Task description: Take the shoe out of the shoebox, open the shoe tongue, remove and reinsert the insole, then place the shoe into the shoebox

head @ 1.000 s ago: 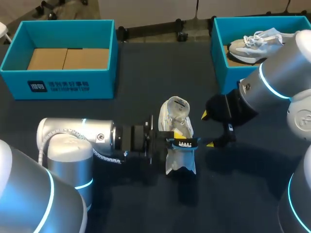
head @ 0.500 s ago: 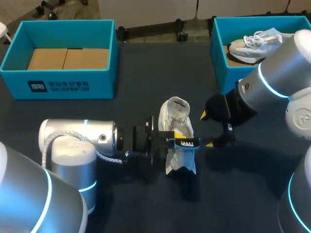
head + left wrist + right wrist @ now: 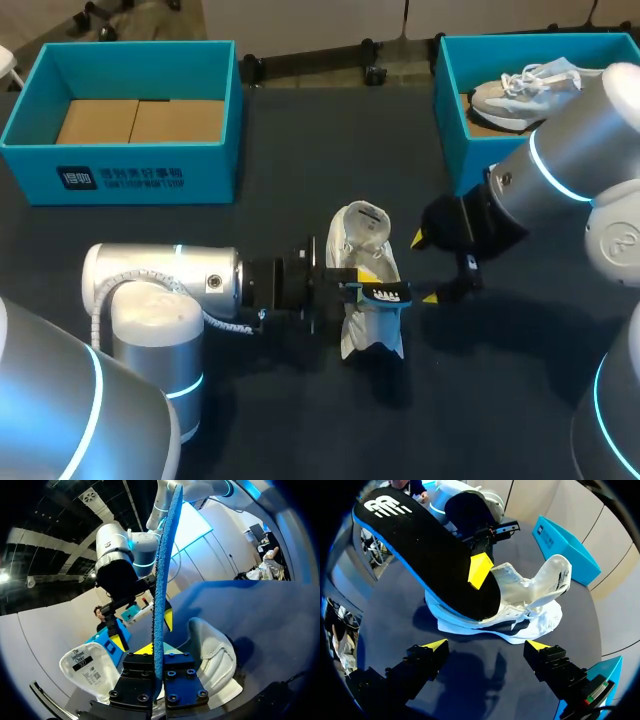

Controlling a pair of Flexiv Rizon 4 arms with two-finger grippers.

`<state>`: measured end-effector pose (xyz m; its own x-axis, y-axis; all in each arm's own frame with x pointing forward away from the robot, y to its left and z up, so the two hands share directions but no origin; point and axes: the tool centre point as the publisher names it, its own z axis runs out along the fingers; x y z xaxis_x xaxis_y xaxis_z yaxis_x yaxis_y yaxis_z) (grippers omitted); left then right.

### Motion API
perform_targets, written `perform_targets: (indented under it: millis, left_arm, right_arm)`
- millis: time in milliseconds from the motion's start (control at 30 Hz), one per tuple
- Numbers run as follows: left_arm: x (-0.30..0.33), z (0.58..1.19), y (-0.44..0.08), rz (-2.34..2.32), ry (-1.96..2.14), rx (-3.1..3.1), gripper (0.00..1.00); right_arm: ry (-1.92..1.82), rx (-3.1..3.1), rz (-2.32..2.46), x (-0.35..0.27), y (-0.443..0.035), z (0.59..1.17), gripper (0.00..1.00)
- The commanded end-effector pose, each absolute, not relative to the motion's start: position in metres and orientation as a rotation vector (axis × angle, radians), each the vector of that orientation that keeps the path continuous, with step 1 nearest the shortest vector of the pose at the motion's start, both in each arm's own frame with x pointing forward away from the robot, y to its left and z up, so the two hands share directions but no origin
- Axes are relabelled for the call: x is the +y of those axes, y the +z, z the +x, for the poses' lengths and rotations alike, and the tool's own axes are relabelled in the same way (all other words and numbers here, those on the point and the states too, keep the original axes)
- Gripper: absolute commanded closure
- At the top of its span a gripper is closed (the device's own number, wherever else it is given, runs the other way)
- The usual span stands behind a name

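Two open-topped teal cardboard shoeboxes: the left shoebox [image 3: 130, 170] and the right shoebox [image 3: 452, 110], both well apart from any fingers. Two shoes: one white fabric low-top shoe [image 3: 362, 235] just ahead of the spread fingers of the right gripper [image 3: 424, 268], and one grey-and-white laced sneaker [image 3: 520, 92] far from all fingers, inside the right shoebox. One flat foam insole [image 3: 430, 555], black on top and blue beneath, pinched between the fingers of the left gripper [image 3: 378, 287]. Two grippers, with four yellow fingertips between them.
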<state>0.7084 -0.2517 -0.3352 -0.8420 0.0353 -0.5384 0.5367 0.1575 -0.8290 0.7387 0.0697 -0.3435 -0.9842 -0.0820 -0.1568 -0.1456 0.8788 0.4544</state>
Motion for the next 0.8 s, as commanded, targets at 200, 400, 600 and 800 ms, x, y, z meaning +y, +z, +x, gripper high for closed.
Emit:
perform_targets:
  millis: [200, 400, 600, 800]
  left_arm:
    - [-0.251, 0.713, -0.347, 0.529, -1.700, 2.087, 1.00]
    - [-0.250, 0.718, -0.351, 0.513, -1.685, 2.103, 1.00]
    - [-0.247, 0.720, -0.348, 0.496, -1.682, 2.097, 1.00]
    - [-0.247, 0.716, -0.339, 0.509, -1.697, 2.079, 0.54]
  right_arm:
    - [0.723, 2.920, -0.182, 0.071, -0.346, 0.739, 0.00]
    - [0.725, 2.924, -0.180, 0.072, -0.348, 0.739, 0.00]
    - [0.726, 2.928, -0.175, 0.073, -0.349, 0.739, 0.00]
    - [0.725, 2.927, -0.177, 0.074, -0.349, 0.739, 0.00]
